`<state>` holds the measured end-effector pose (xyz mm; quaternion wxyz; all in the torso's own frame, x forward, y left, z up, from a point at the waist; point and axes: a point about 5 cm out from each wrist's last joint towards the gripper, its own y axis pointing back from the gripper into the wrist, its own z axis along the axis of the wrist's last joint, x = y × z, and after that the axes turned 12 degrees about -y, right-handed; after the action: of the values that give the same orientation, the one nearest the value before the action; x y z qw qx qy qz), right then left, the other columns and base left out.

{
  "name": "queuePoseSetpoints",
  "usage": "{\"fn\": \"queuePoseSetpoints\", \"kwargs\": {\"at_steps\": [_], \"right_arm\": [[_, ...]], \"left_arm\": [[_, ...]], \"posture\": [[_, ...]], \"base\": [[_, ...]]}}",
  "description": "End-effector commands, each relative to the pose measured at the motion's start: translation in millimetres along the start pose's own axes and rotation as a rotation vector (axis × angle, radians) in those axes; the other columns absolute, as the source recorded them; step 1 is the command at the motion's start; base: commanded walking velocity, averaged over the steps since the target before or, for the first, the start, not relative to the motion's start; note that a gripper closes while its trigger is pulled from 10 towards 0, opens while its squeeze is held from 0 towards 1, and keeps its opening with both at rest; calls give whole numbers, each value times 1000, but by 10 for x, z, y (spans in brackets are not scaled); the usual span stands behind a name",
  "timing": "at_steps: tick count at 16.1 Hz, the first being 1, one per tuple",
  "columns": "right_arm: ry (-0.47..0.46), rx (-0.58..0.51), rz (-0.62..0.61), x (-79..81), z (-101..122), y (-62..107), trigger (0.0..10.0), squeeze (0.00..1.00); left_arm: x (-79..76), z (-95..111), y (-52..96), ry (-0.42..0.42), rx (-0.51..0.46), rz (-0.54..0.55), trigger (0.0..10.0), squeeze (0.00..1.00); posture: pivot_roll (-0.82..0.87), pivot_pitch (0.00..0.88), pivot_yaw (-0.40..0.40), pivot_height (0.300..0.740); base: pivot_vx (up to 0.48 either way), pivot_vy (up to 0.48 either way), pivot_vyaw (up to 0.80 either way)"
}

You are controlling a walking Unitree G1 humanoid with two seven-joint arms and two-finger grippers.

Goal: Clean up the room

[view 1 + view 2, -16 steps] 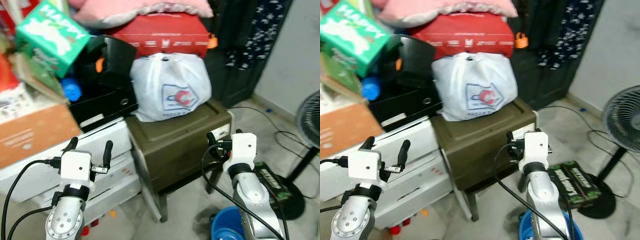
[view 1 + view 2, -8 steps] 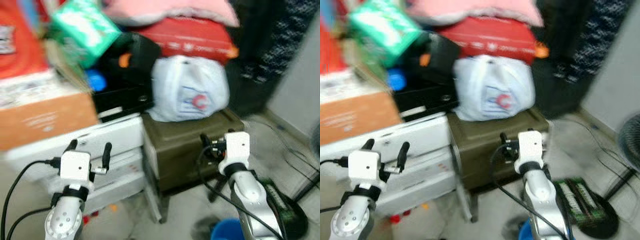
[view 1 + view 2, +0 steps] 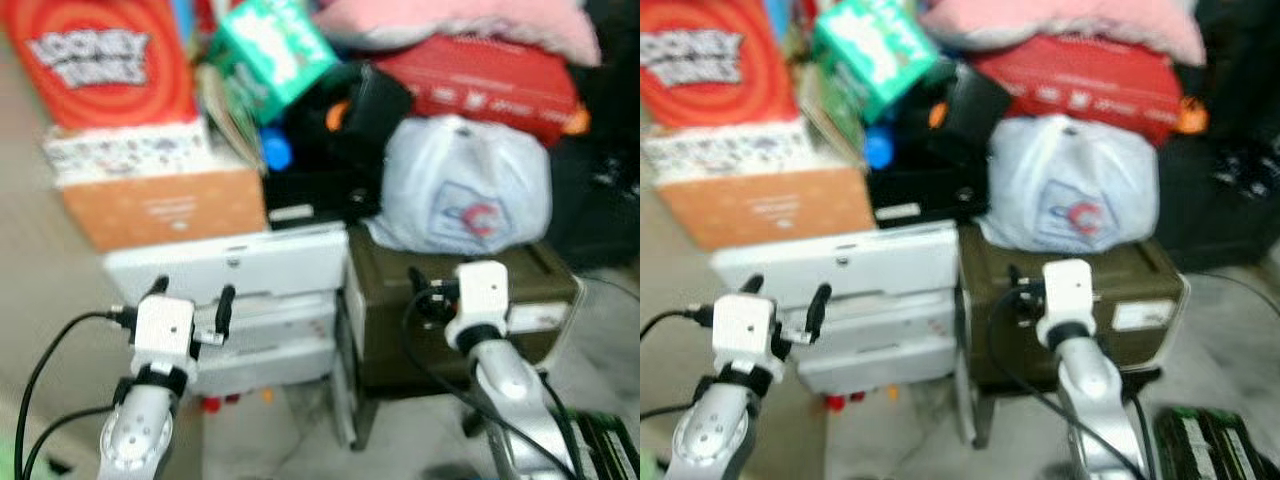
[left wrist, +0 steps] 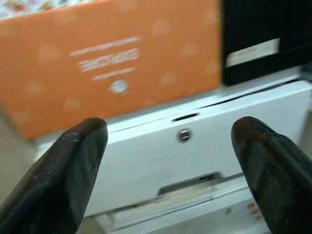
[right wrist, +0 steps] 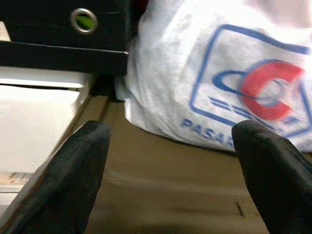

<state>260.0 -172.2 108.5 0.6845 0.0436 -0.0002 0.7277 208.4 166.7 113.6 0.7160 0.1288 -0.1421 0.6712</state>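
Scene: a crowded pile is faced; head views are blurred.
Left gripper (image 3: 190,296): fingers spread wide, nothing held, raised in front of the white drawer unit (image 3: 250,268).
Right gripper (image 5: 168,161): jaws seen wide apart and empty in the wrist view, pointed at the white plastic bag (image 3: 460,190) on the olive box (image 3: 440,300).
Stack: orange box (image 3: 165,205) is set on the white unit, with a red cartoon box (image 3: 105,60) above; a green packet (image 3: 270,45) is tilted; a red case (image 3: 480,75) and pink cushion (image 3: 450,20) are piled over the bag.
Task item: none yet picked out; the bag is judged nearest to the right gripper.
Risk: if the bag is pulled, the case and cushion above could be brought down.
Risk 2: cables trailing from both wrists could be snagged on the olive box corner.
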Motion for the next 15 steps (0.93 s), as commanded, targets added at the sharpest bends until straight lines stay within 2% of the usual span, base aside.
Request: {"fn": "queuePoseSetpoints", "kwargs": {"at_steps": [1,5,15], "right_arm": [[-14,-13,11,46,47,-7,10000,0],[-19,4,13,44,50,86,10000,0],[-36,32,-2,34,29,109,10000,0]], "left_arm": [[25,3,17,-7,5,-12,10000,0],[46,1,83,-17,25,-9,10000,0],[43,13,117,-7,25,-32,10000,0]], "posture": [[-43,0,-31,740],[-45,0,-30,740],[-42,0,-24,740]], "base": [[0,0,800],[0,0,800],[0,0,800]]}}
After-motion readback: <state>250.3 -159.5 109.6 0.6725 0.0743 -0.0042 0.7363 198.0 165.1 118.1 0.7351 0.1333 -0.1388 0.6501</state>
